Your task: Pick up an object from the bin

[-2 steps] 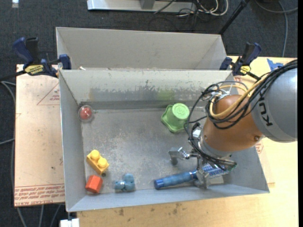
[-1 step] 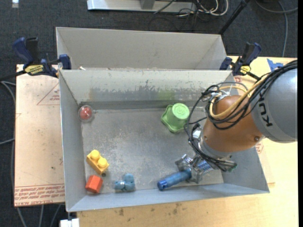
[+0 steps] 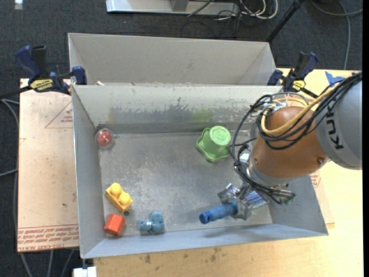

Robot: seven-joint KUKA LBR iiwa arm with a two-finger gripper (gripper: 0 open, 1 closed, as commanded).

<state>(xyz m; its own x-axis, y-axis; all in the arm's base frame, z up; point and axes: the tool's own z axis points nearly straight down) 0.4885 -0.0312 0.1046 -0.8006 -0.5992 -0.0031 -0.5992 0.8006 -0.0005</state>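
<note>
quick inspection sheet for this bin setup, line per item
surface: grey metal bin, scuffed floor
job's things: blue plastic cylinder held off the floor near the front wall, its right end in the pincer
clutter: green plastic cup near the back wall; red translucent ball back left; yellow studded brick, orange block and small grey-blue piece front left
grippers: pincer low at front right; shut on the blue cylinder
cables: black cables looped over the orange wrist cover
surroundings: dark floor, more cables behind the bin
</note>
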